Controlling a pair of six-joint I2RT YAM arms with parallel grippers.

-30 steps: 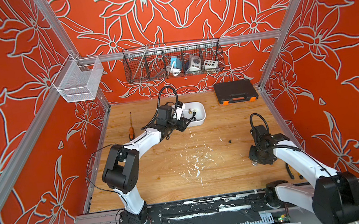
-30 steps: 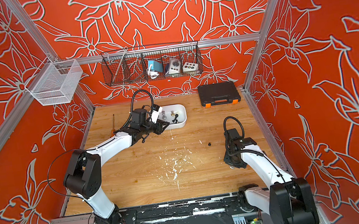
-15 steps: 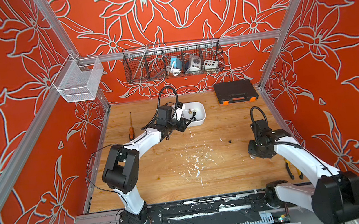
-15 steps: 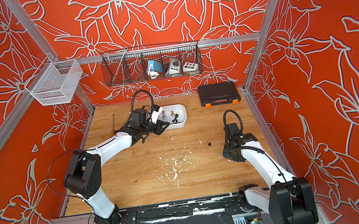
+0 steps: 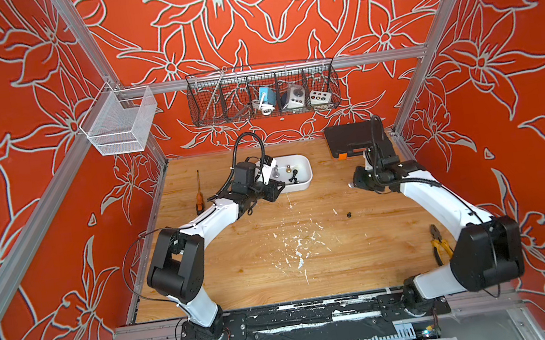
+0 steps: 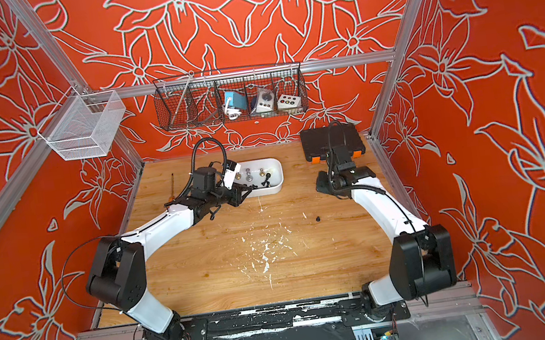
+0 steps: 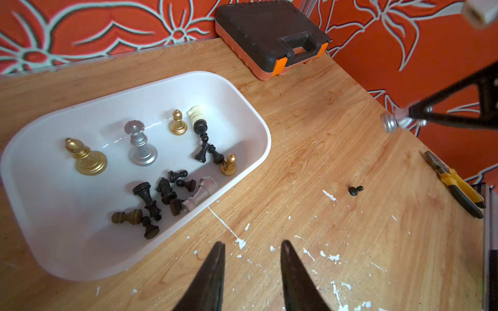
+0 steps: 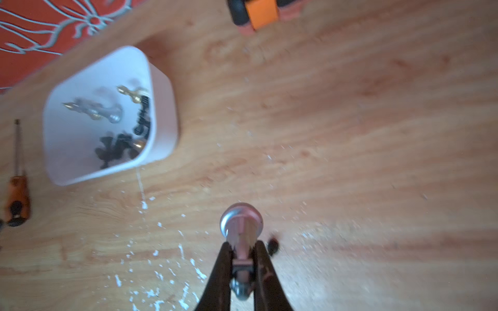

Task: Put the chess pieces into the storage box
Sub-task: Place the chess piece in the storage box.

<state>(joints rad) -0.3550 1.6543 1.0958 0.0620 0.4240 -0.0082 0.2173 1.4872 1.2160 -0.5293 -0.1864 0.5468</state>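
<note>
Chess pieces [image 7: 140,146] are mostly home: gold, silver, black & one cream stand or lie inside the storage box [image 7: 250,118], which sits toward the back of the counter [image 5: 278,277], by the left arm. Two are still out. One silver piece [image 8: 241,218] is pinched in your right claw [image 8: 244,246], jaws closed on its stem w/ the round base sticking out past the tips. One black pawn [image 5: 349,214] lies alone on bare wood, well apart from the box.

What changed in the last sec: your right arm came up off the front-right part of the counter & swung back. The claw w/ the silver piece now hangs just in front of the black case [image 5: 345,138], about as far back as the box but well off to its side. That wrist view is blurred, so prob. moving fast.

Left claw [image 7: 252,243] hasn't shifted. It's parked just beside the box's near wall, jaws parted, nothing between them.

Meaning: pick looks done & the carry is underway. Release over the box should come next, then the pawn. Watch clearance vs. the left arm at the box. Pliers [image 5: 439,245] at the front-right edge aren't your concern.
</note>
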